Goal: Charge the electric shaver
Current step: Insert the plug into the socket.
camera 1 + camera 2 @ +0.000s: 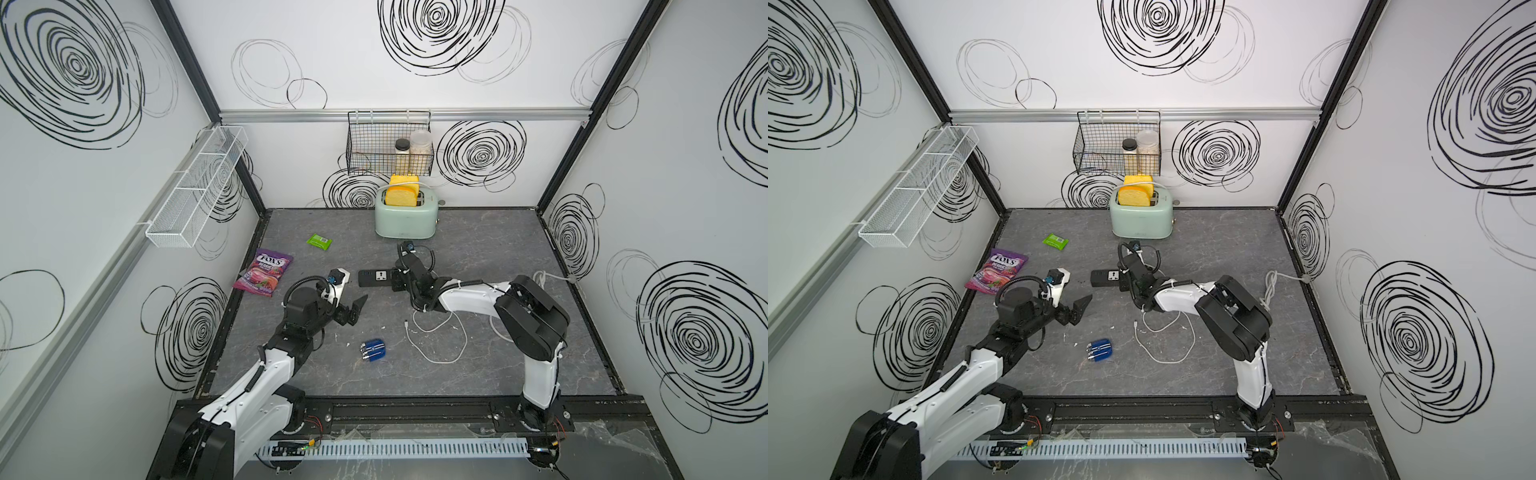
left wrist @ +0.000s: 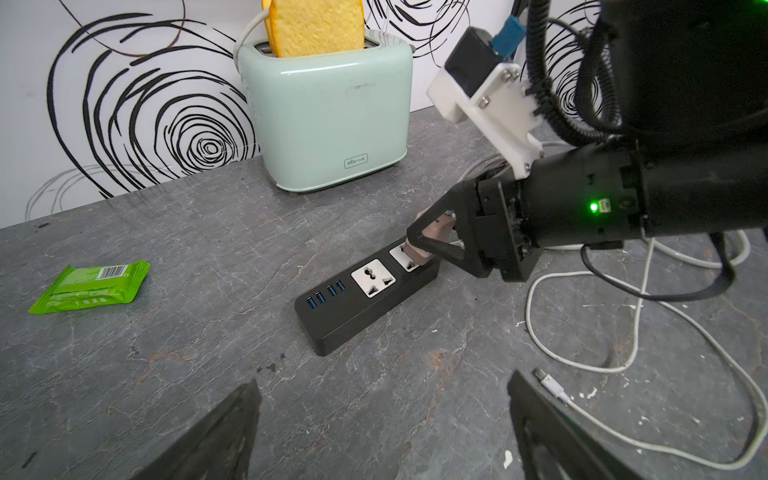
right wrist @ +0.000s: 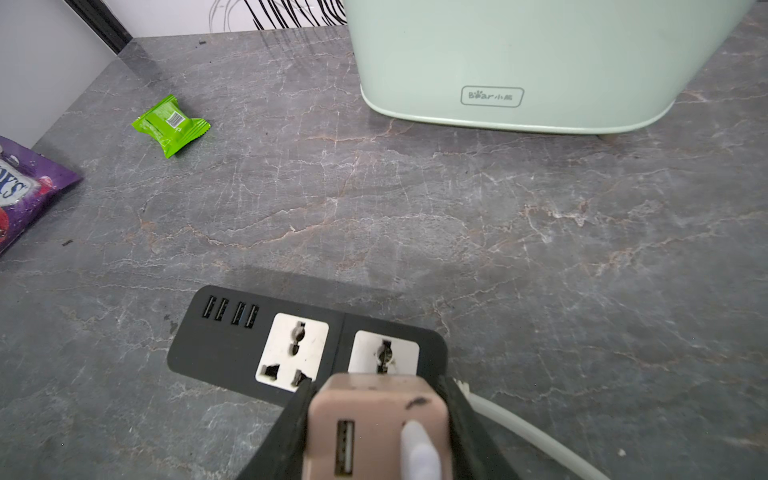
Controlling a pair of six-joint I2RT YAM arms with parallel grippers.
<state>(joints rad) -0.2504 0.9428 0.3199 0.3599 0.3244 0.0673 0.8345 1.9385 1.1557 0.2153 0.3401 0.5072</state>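
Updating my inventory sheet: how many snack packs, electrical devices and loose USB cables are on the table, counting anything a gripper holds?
Snack packs: 2 (green packet, Fox's candy bag)
Electrical devices: 4 (toaster, power strip, pinkish charger adapter, electric shaver)
Loose USB cables: 1 (white cable)
Total: 7

Left gripper [image 2: 383,380] spread wide; right gripper [image 3: 376,388] clamps adapter [image 3: 365,409].

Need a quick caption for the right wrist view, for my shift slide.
Right end effector grips the pinkish charger adapter at the black power strip's end socket, mint toaster beyond.
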